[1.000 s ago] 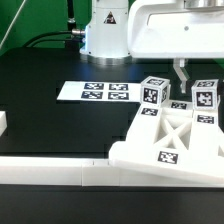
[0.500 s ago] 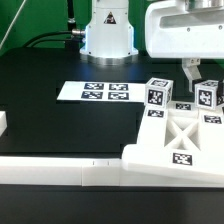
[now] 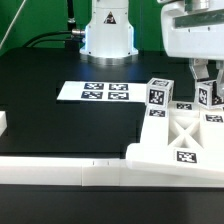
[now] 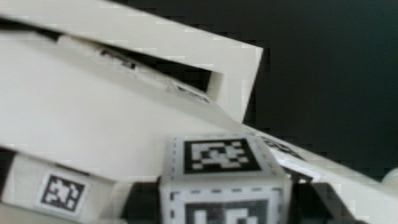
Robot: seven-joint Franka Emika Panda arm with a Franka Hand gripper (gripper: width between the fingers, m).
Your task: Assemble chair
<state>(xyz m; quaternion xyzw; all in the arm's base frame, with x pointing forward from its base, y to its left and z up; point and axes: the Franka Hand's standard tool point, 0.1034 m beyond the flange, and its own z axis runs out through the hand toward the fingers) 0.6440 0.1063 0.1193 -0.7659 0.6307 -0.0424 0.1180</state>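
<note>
Gripper over chair frame, right edge of exterior view

Gripper (image 3: 205, 75) fingers straddle a leg block (image 3: 210, 96) (grip uncertain); X-braced frame (image 3: 185, 138) lies directly below, long axis toward lower left.

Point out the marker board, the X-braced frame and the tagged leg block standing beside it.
marker board (image 3: 95, 92): exterior view, the middle of its printed face.
X-braced frame (image 3: 189, 131): exterior view, the crossing of its braces.
leg block (image 3: 157, 95): exterior view, its tagged front face.
</note>
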